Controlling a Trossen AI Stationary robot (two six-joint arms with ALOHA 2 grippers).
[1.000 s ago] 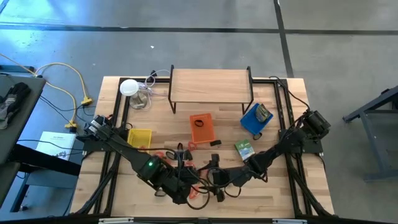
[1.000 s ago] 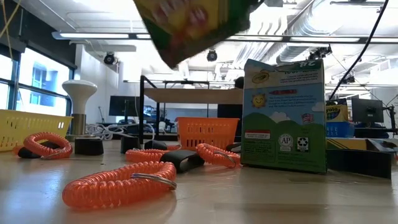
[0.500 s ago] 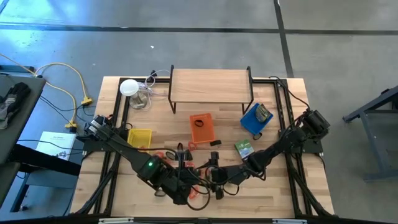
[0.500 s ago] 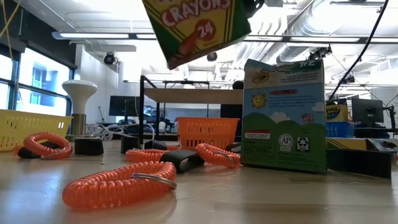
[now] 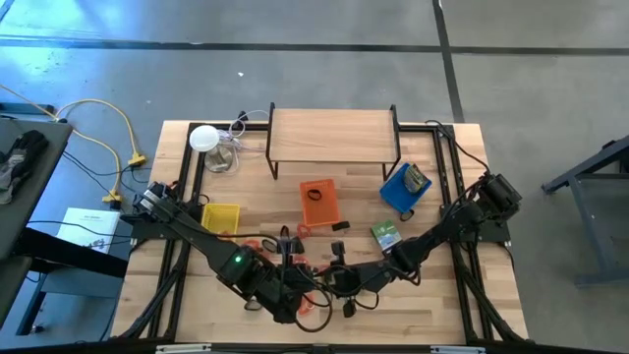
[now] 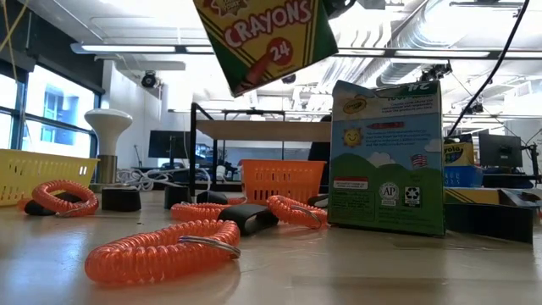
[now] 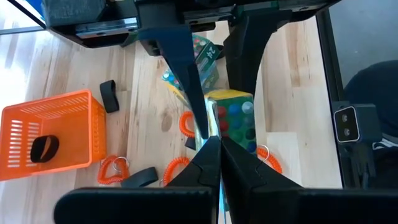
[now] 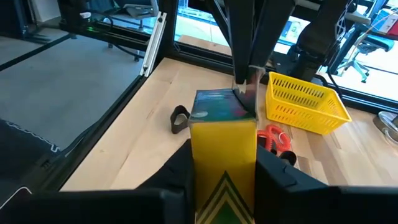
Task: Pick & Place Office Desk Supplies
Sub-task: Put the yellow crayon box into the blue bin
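We have a Crayola crayon box [image 6: 267,38] hanging at the top centre of the low view, clear of the tabletop. In the right wrist view its yellow body [image 8: 224,155] sits between our right gripper [image 8: 222,177] fingers, which press on both side faces, so the claw is narrowed onto the box and carrying it. The left gripper [image 7: 213,163], lower centre of the left wrist view, is shut on a thin edge of the raised box, still holding it.

A second crayon box [image 6: 387,157] stands upright at right centre of the low view. Orange coiled loops [image 6: 161,250] and black clips [image 6: 247,218] lie scattered lower left. The orange basket [image 5: 319,202] sits mid-frame in the high view, the yellow basket [image 5: 220,217] to its left, the blue tray [image 5: 404,187] to its right.

We judge the risks to be crayons spilling from the tilted open end, and the closed left tip pulling the box askew in our grip.
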